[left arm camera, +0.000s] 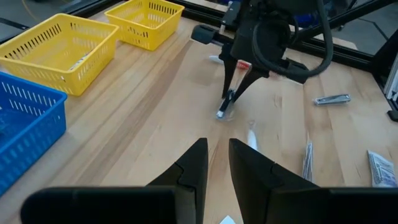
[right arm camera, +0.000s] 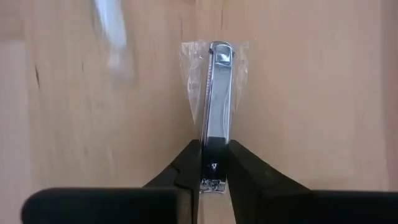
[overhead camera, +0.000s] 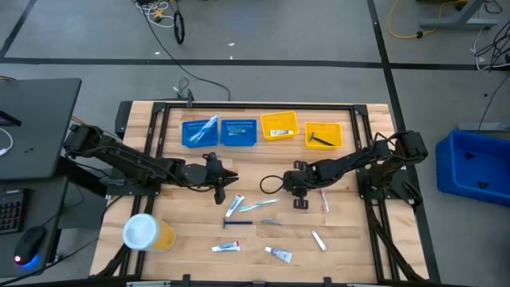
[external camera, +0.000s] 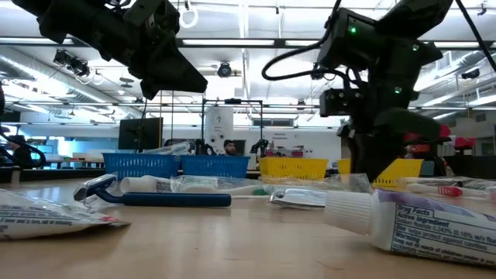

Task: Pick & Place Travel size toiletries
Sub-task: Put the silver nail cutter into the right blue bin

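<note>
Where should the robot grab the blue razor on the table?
Grab the razor by the middle of its long blue handle, tool coming straight down, fingers across it. It lies flat on the table, and the handle is slim and straight; the head is wider.

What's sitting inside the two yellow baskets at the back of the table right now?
The right yellow basket holds a dark-handled razor. The left yellow basket holds a small pale packet; what it is cannot be made out, and anything beneath it is hidden.

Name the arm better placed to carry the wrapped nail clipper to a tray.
Right. The right gripper is already shut on the wrapped nail clipper, while the left gripper hangs empty near the table's middle.
</note>
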